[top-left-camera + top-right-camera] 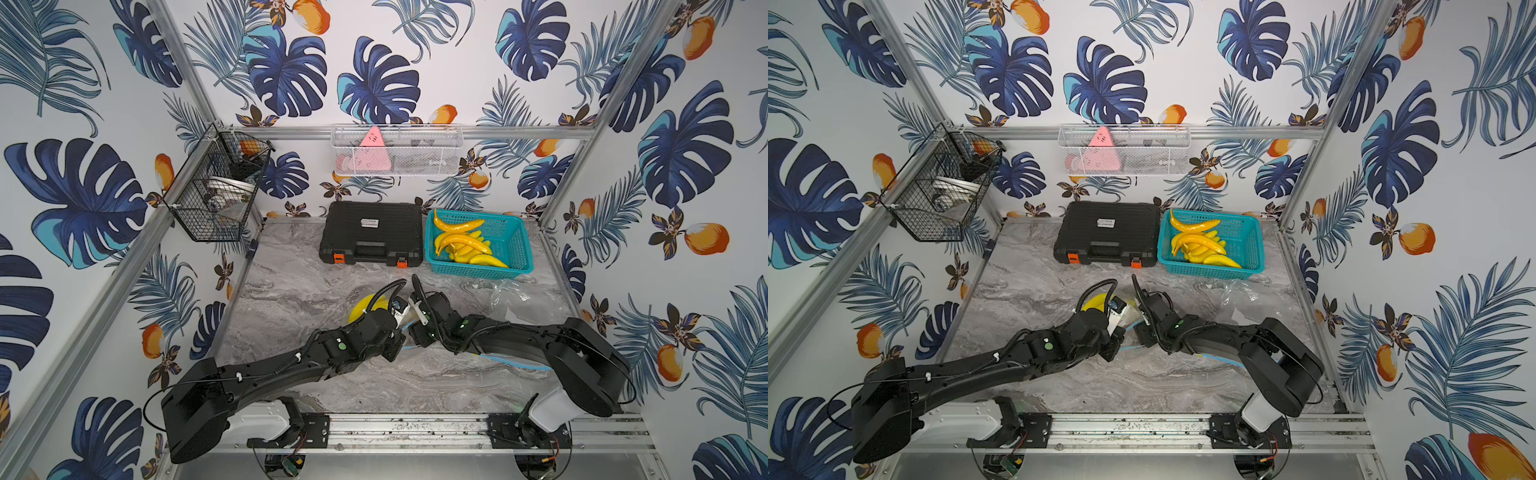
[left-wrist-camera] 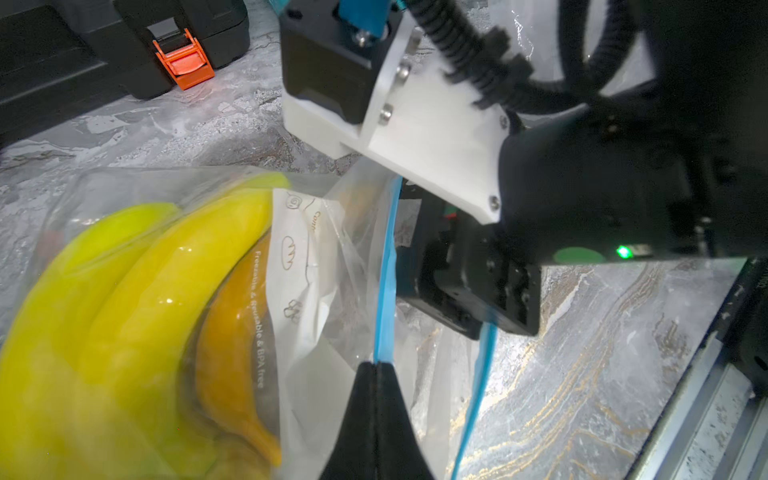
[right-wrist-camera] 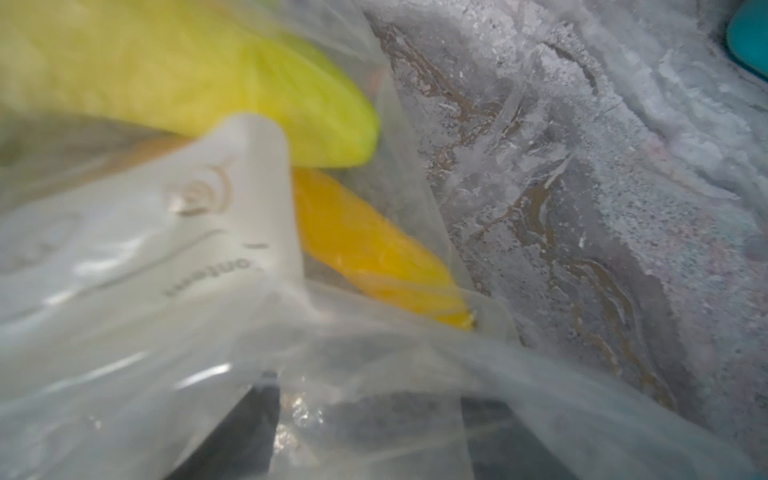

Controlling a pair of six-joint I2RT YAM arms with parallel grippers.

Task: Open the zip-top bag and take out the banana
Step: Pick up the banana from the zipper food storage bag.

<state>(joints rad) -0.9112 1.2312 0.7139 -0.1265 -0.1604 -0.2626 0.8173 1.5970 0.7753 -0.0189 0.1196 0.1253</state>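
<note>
Zip-top bag (image 2: 316,291) near case (image 1: 371,232), basket (image 1: 514,246).

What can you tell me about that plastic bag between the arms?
The bag is thin clear plastic, crumpled, with a blue zip strip and a white printed label. It lies on the table and holds yellow bananas. Its zip lips stand parted. The left gripper is shut on one lip; the right gripper, fingers spread, shows through the film.

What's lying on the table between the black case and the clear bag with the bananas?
Nothing: only bare marble table separates the black case from the bag, as both top views and the left wrist view show.
</note>
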